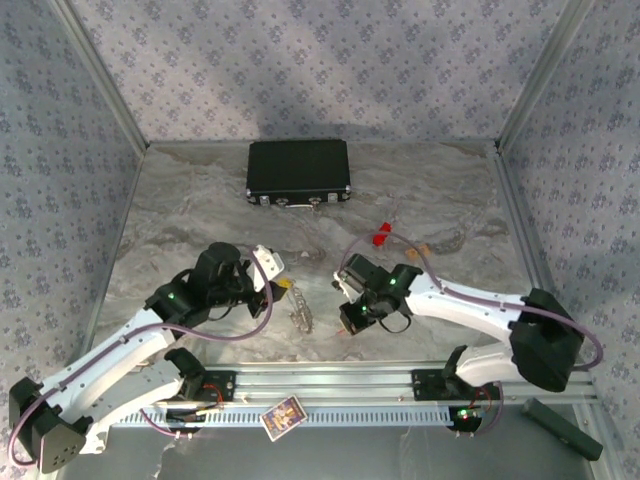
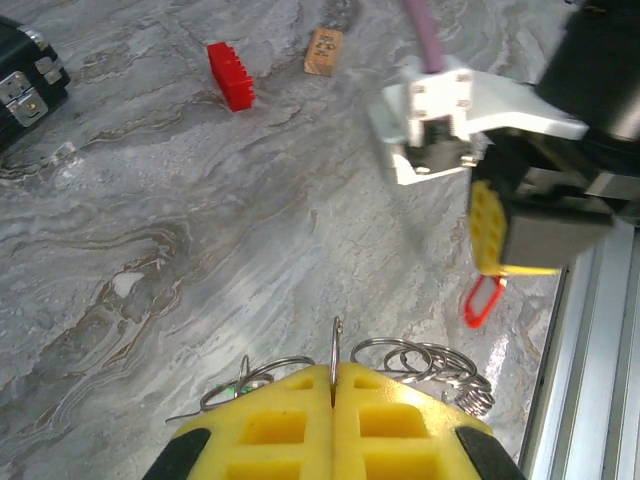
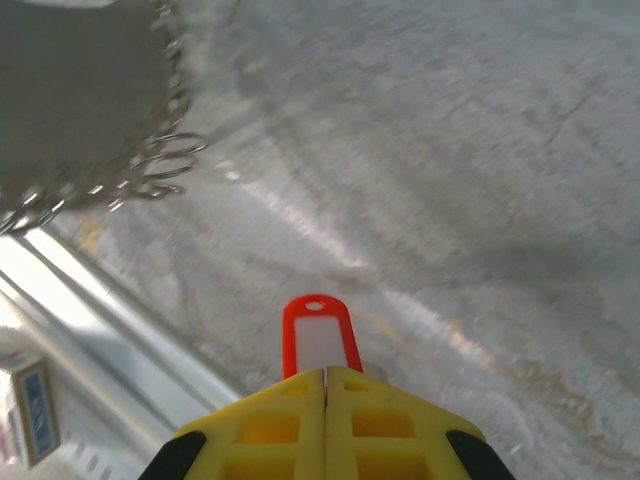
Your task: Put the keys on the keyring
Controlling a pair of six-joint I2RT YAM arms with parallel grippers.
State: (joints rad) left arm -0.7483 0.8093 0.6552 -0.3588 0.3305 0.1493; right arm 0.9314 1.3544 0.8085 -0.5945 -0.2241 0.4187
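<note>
The left claw (image 2: 333, 385) is squeezed shut on a thin loop of the keyring (image 2: 410, 360). The right claw (image 3: 325, 378) is squeezed shut on the red key (image 3: 320, 338) — key and ring are near, with a gap between. The left arm (image 1: 120, 345) and right arm (image 1: 470, 305) bend in low over the grey swirly table (image 1: 200, 210) — farther back lie a red block (image 2: 230, 75), a brown bit (image 2: 323, 50) and a black case (image 1: 298, 172), with flowery walls (image 1: 300, 60) around.

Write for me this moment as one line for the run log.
left gripper: shut on keyring | right gripper: shut on red key | red key: not yet on keyring
</note>
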